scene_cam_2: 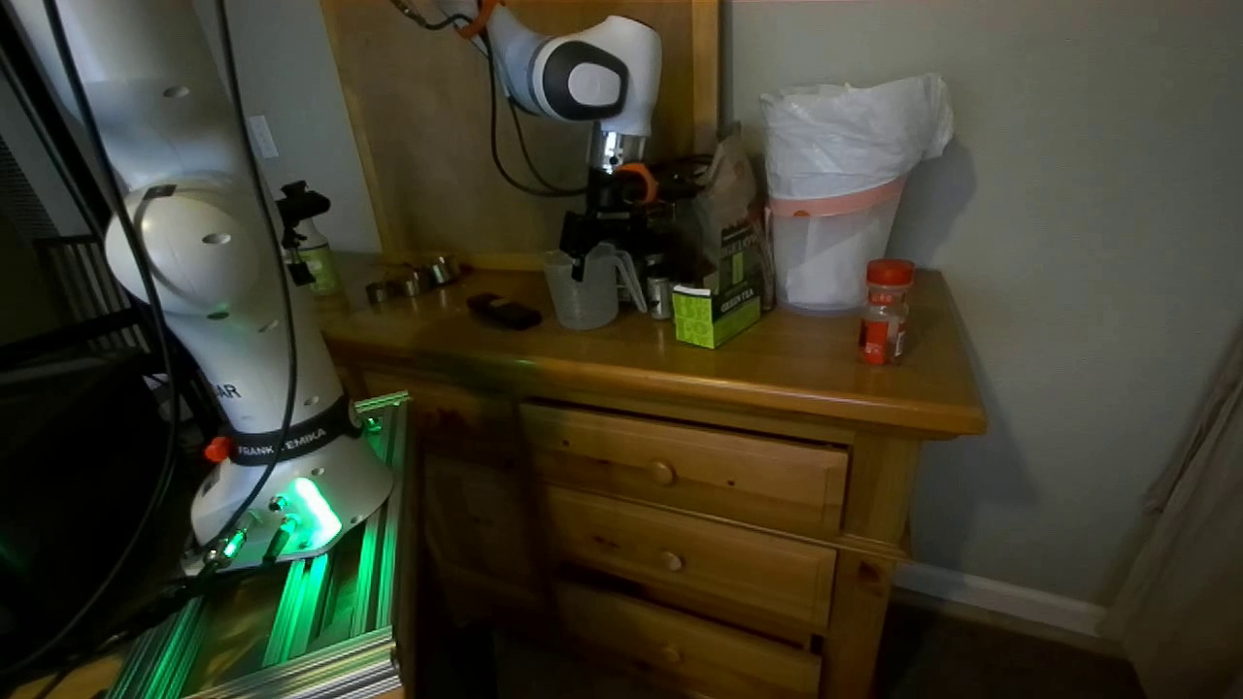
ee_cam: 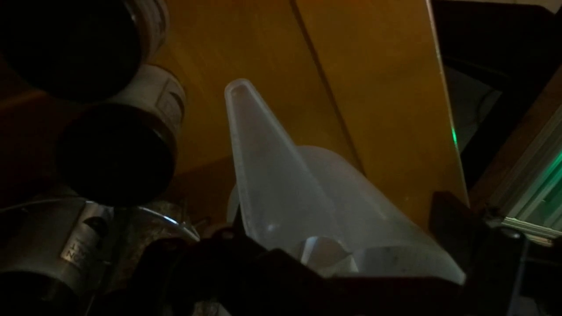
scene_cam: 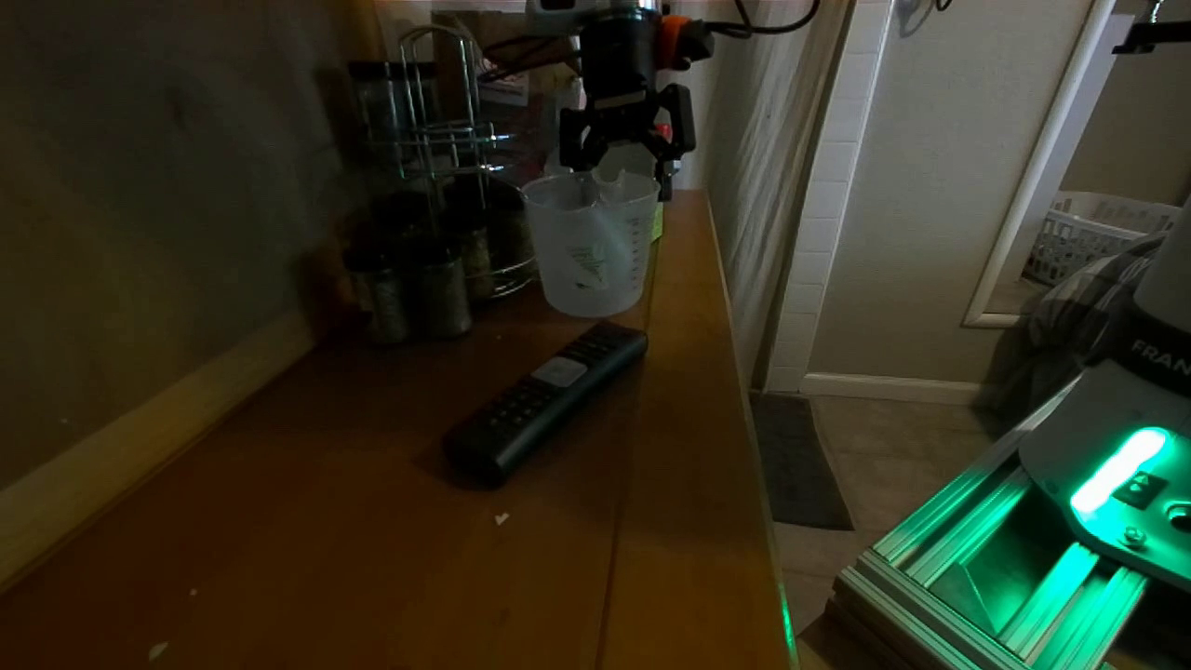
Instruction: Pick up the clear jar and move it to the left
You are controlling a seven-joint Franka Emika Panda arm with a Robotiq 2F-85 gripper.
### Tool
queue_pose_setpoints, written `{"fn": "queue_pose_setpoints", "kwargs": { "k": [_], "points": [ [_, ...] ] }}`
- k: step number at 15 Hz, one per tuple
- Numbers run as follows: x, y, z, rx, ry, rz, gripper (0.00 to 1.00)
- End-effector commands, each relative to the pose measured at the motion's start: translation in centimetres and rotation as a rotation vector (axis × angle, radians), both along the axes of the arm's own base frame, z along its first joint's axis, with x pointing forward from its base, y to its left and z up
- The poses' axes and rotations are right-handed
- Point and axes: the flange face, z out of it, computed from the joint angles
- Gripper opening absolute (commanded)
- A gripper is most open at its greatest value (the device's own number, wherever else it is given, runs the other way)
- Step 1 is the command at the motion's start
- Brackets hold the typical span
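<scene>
The clear jar, a translucent plastic jug (scene_cam: 591, 247) with printed marks, stands upright on the wooden top in both exterior views. Its long tapering handle (ee_cam: 268, 171) points up the wrist view, beside the jug's body. My gripper (scene_cam: 617, 175) points down at rim height, with its jaws wide apart. In the wrist view one dark finger (ee_cam: 454, 219) lies just outside the rim on the right; the other side of the gripper is a dark shape at lower left. Whether either finger touches the jug cannot be told. In an exterior view, my gripper (scene_cam_2: 614, 260) partly covers the rim.
A black remote (scene_cam: 549, 400) lies close to the jug. Dark-lidded spice bottles (scene_cam: 442, 288) and a wire rack (scene_cam: 447, 140) stand beside it near the wall. A green tea box (scene_cam_2: 717, 316), a bagged bin (scene_cam_2: 835, 243) and a red-capped shaker (scene_cam_2: 884, 316) share the wooden top (scene_cam_2: 777, 374).
</scene>
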Motion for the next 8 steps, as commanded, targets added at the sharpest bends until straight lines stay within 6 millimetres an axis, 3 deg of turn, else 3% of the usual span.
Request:
{"fn": "queue_pose_setpoints", "kwargs": {
  "k": [1, 4, 8],
  "points": [
    [-0.52, -0.89, -0.80, -0.034, 0.061, -0.091, 1.00],
    [-1.14, -0.77, -1.11, -0.020, 0.126, -0.110, 1.00],
    [-1.09, -0.51, -1.00, -0.055, 0.078, -0.010, 1.00]
  ]
}}
